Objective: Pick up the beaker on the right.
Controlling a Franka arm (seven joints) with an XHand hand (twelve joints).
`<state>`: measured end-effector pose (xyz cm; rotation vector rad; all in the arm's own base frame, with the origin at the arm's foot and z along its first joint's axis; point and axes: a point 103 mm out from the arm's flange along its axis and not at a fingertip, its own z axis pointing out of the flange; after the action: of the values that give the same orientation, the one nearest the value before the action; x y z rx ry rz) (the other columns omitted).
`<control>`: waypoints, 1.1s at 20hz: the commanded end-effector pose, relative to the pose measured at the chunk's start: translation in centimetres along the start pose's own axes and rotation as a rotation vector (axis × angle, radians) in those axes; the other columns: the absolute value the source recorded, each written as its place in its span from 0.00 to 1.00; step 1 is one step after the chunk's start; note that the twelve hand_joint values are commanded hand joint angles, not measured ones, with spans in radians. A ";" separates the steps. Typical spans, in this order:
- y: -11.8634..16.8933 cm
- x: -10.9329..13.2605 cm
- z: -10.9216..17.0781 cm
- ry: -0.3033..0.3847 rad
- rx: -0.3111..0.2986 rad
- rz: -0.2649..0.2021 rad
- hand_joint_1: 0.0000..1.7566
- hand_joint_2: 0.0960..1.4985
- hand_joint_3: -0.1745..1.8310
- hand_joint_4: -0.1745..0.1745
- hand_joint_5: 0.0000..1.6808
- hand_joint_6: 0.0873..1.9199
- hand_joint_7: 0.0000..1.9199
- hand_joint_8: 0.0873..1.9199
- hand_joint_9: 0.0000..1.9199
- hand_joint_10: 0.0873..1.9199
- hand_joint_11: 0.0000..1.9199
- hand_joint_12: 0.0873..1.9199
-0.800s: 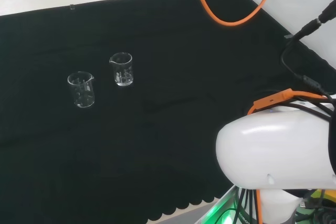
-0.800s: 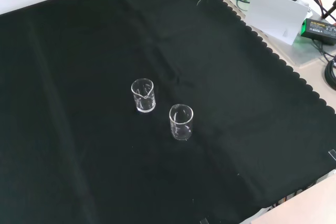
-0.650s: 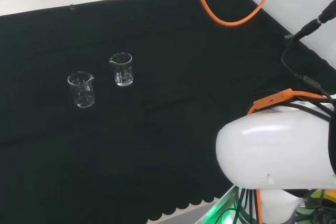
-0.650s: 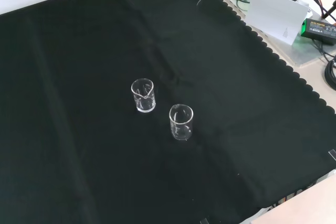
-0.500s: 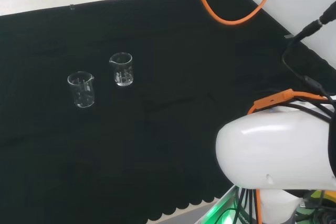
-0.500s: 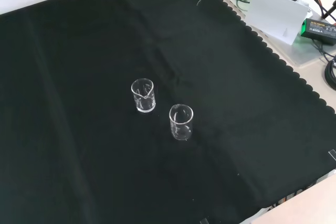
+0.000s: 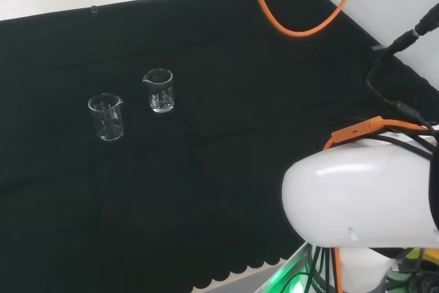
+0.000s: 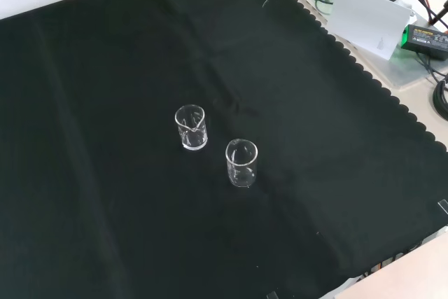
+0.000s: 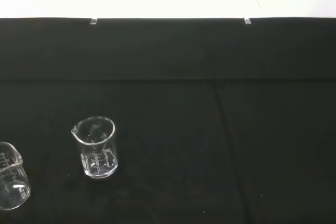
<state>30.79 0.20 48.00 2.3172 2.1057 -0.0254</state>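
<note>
Beakers, two of clear glass, stand upright on the black cloth of the worktop (image 7: 219,190), mouths up and long axes vertical. In the head view the right-hand beaker (image 7: 159,90) stands slightly farther back than the left-hand beaker (image 7: 106,116), and the two are near each other without touching. In the front view the same pair appears as one beaker (image 8: 190,127) higher in the view and the other (image 8: 241,163) lower and to its right. In the wrist view the right-hand beaker (image 9: 95,147) shows its pouring spout on the rim, on the side towards the other beaker (image 9: 10,183), which is cut by the picture's edge. Printed graduation marks show on both walls.

The cloth has a scalloped edge and faint creases; pale floor lies beyond it. An orange cable loop (image 7: 296,15) hangs above the cloth's far right in the head view, and the arm's white link (image 7: 360,197) stands at lower right. A white box (image 8: 369,20) and cabling sit off the cloth's corner in the front view.

Cloth around the beakers is bare. The state of the robot hand cannot be told.
</note>
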 end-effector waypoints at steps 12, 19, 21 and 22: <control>6.5 2.6 7.6 0.082 0.038 -0.001 0.13 0.90 0.10 0.39 0.09 0.00 0.01 0.20 0.02 0.31 0.00 0.42; 12.5 -2.1 11.6 0.180 0.018 -0.073 0.15 0.88 0.09 0.37 0.09 0.00 0.01 0.21 0.02 0.31 0.00 0.43; 13.7 -2.9 12.4 0.191 0.007 -0.092 0.16 0.87 0.09 0.37 0.09 0.00 0.01 0.21 0.02 0.32 0.00 0.43; 14.1 -3.1 12.9 0.202 0.009 -0.103 0.16 0.87 0.09 0.37 0.09 0.00 0.01 0.21 0.02 0.32 0.00 0.43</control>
<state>40.22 -0.49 38.01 2.3486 2.2489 0.0590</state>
